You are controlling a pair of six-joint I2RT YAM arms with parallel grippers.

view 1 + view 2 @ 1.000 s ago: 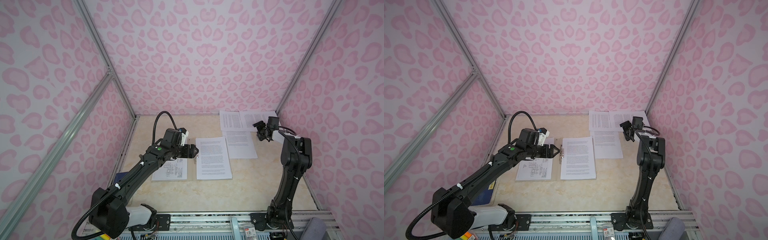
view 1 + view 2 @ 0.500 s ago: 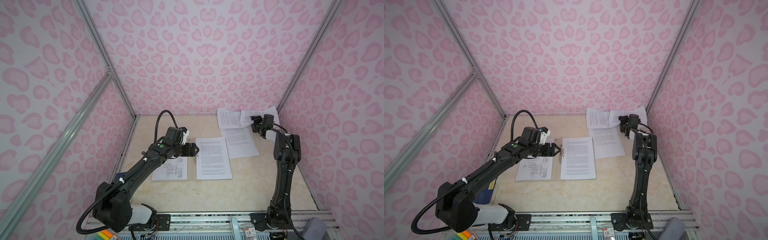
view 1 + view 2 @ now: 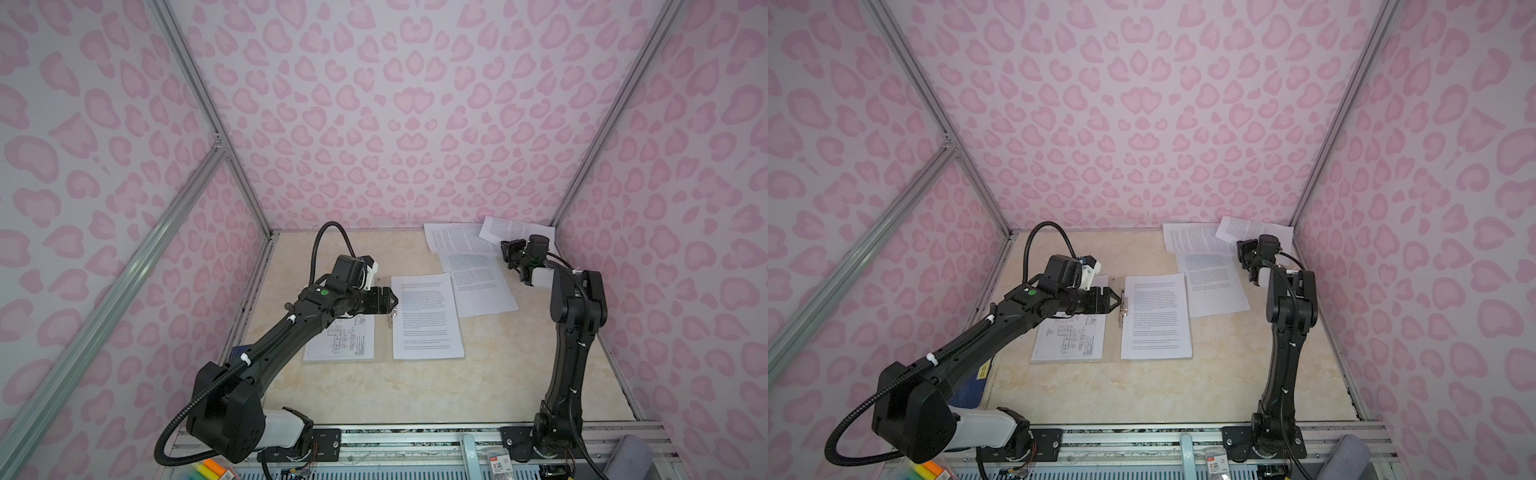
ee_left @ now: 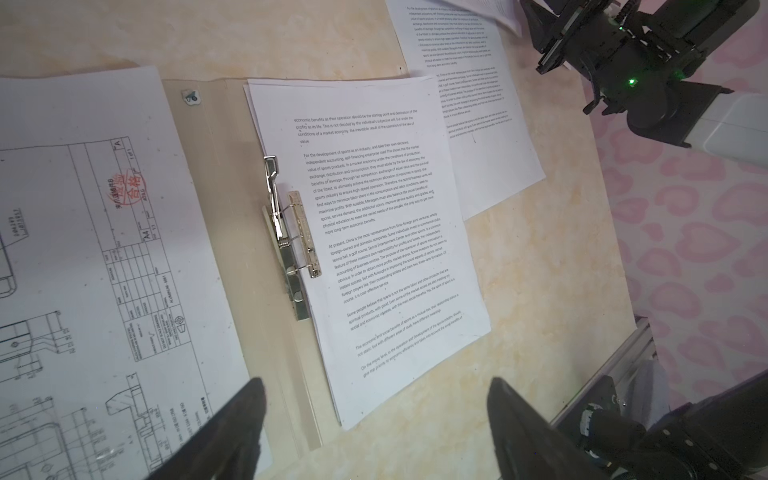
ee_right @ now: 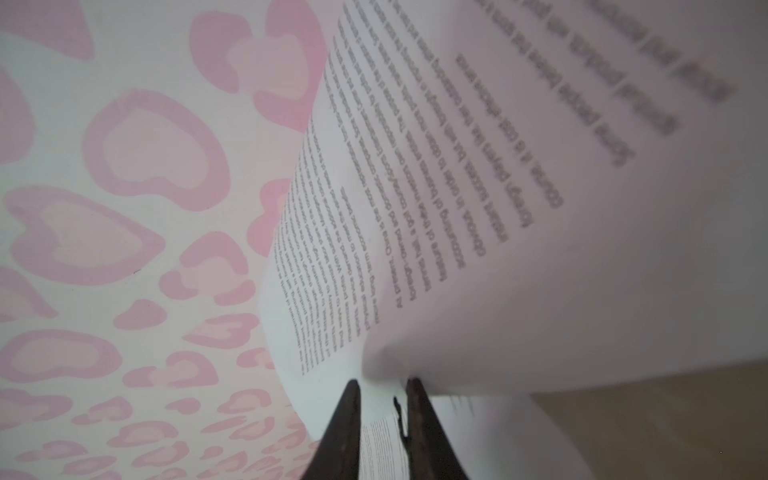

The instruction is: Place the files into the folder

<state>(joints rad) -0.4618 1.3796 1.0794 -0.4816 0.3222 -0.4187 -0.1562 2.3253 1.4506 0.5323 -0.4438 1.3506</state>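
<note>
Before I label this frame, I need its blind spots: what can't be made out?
- Right gripper: whether its jaws pinch the lifted sheet; right wrist view blurred, top views too small.
- Drawing: far part hidden by left arm, top views.
- Blue book: mostly behind that arm.

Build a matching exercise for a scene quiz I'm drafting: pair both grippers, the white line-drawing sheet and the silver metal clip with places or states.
Things: 1 left gripper; 2 right gripper; 3 white paper sheet with line drawings; 4 silver metal clip.
States: A lies on the left leaf of the grey-beige folder; B shut on a raised white printed sheet; C beside the folder's spine; D open above the folder.
Pairs: 1-D, 2-B, 3-A, 4-C.
</note>
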